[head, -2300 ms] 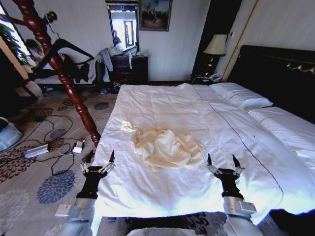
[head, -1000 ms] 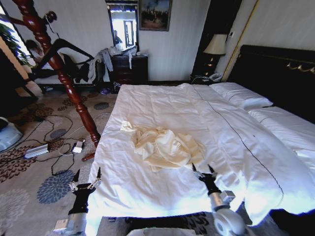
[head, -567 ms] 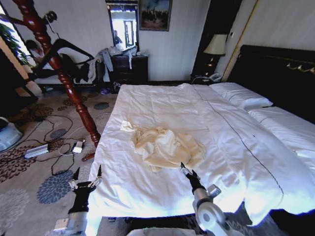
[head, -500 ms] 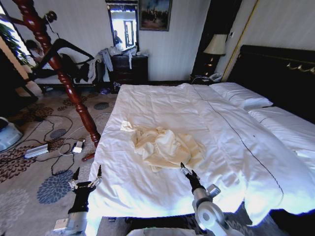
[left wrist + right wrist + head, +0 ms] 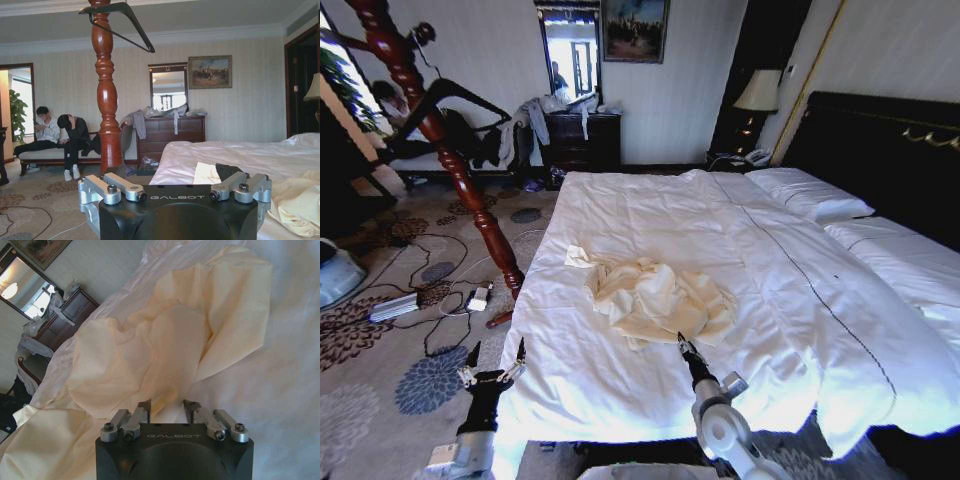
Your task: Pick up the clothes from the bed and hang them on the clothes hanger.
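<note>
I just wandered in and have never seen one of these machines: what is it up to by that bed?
The robot is going after a crumpled cream garment lying on the bed. Its right gripper reaches out with fingers closing, right at the garment's near edge, not yet gripping it. Its left gripper hangs open beside the bed, over the carpet. The black clothes hanger waits on a red wooden post to the left, with nothing on it.

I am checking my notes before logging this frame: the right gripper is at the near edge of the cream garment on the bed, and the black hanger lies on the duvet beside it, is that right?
Not quite. The right gripper is at the near edge of the cream garment on the bed, but the black hanger is not on the duvet; the left wrist view shows it hanging high on the red wooden post.
</note>
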